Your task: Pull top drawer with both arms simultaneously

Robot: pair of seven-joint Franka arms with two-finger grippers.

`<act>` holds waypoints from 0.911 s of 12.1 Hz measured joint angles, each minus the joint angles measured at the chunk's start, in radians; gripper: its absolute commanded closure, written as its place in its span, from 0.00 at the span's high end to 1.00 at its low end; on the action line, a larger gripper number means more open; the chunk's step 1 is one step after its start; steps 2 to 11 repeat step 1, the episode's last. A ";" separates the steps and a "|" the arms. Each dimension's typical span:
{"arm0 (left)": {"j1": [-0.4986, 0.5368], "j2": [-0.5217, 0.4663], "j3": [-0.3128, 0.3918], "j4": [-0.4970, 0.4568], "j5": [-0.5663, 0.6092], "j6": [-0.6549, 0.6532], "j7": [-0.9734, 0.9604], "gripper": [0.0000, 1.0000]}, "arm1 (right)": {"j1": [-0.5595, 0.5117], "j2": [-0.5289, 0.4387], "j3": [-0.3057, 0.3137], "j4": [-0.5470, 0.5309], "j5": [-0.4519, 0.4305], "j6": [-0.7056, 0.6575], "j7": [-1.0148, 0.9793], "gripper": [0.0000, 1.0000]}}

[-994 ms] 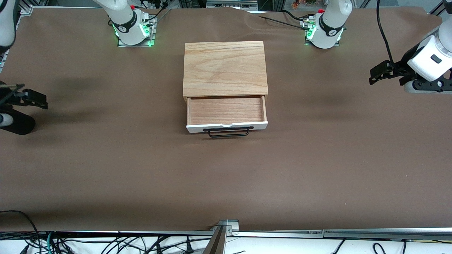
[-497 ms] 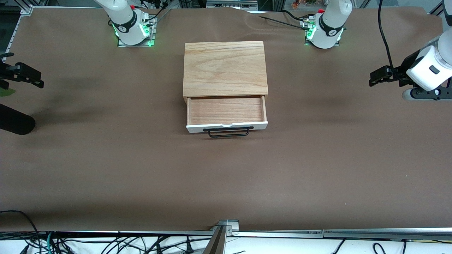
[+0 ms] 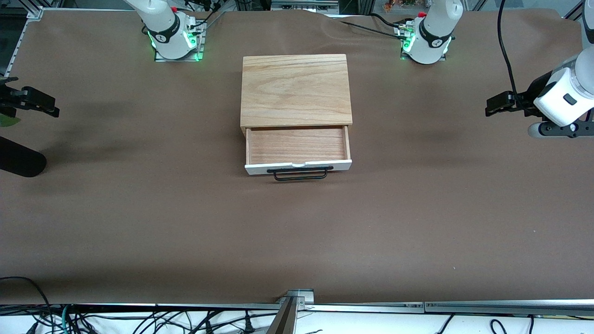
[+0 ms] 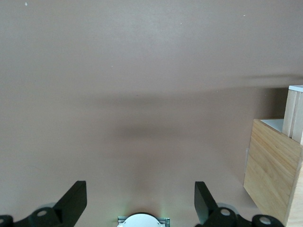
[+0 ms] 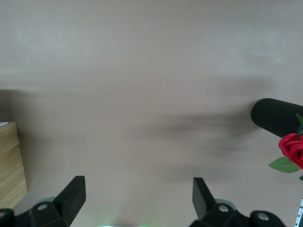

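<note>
The top drawer (image 3: 297,144) stands pulled out of the light oak cabinet (image 3: 295,89) toward the front camera, its reddish-brown inside bare. Its white front panel (image 3: 260,169) carries the black wire handle (image 3: 300,174). My left gripper (image 3: 495,104) is open and empty, in the air over the cloth near the left arm's end of the table, well apart from the cabinet. My right gripper (image 3: 46,104) is open and empty over the right arm's end. The left wrist view shows open fingers (image 4: 75,202) and the cabinet's side (image 4: 272,175). The right wrist view shows open fingers (image 5: 73,195) and a cabinet corner (image 5: 12,158).
A brown cloth (image 3: 297,232) covers the table. A black cylinder (image 3: 18,162) stands at the right arm's end, also in the right wrist view (image 5: 277,116), with a red rose (image 5: 292,147) beside it. The arm bases (image 3: 174,39) (image 3: 427,41) stand farthest from the front camera.
My right gripper has moved away from the front camera. My left gripper has shifted only slightly. The drawer has not moved.
</note>
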 measured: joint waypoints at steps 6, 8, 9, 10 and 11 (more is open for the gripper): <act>0.005 0.000 0.000 0.000 0.000 -0.002 0.000 1.00 | 0.000 0.002 0.001 0.000 0.000 0.001 0.000 1.00; 0.005 0.000 0.000 0.000 0.000 -0.002 0.000 1.00 | 0.000 0.002 0.001 0.000 0.000 0.001 0.000 1.00; 0.005 0.000 0.000 0.000 0.000 -0.002 0.000 1.00 | 0.000 0.002 0.001 0.000 0.000 0.001 0.000 1.00; 0.005 0.000 0.000 0.000 0.000 -0.002 0.000 1.00 | 0.000 0.002 0.001 0.000 0.000 0.001 0.000 1.00; 0.005 0.000 0.000 0.000 0.000 -0.002 0.000 1.00 | 0.000 0.002 0.001 0.000 0.000 0.001 0.000 1.00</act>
